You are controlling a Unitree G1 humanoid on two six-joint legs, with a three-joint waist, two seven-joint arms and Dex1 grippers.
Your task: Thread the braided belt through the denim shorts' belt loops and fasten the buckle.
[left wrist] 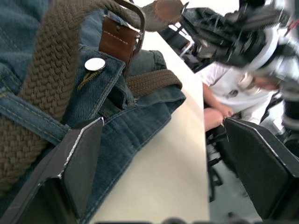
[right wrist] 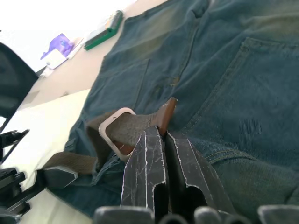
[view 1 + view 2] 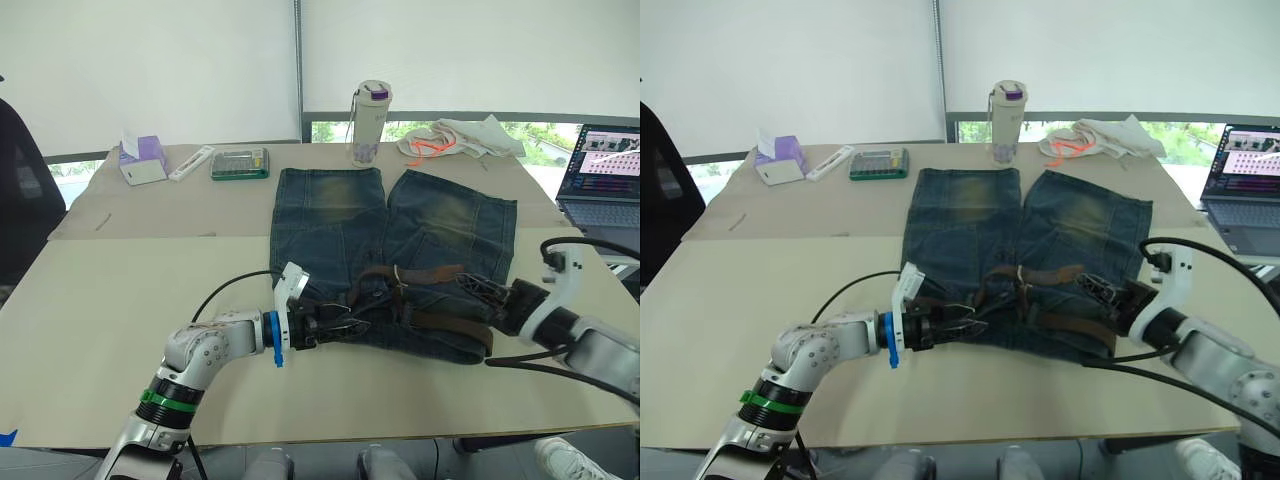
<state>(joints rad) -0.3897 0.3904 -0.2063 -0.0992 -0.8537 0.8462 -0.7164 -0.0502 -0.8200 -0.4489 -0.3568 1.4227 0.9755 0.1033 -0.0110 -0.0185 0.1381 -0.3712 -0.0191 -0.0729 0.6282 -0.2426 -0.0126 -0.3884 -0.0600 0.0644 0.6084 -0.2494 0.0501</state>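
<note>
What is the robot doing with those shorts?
The robot is putting a braided belt on the denim shorts lying on the table. The belt already lies along the waistband. The right pincer is shut on the belt's brown leather tip, right next to the silver buckle. The left pincer is open at the waistband's edge beside the belt, holding nothing. The buckle is not fastened yet.

No text, label, brand or number could be read anywhere in these views. The laptop screen showed only coloured blocks too small to make out, and the bottle, the purple tissue box and the green case carried no legible markings.
</note>
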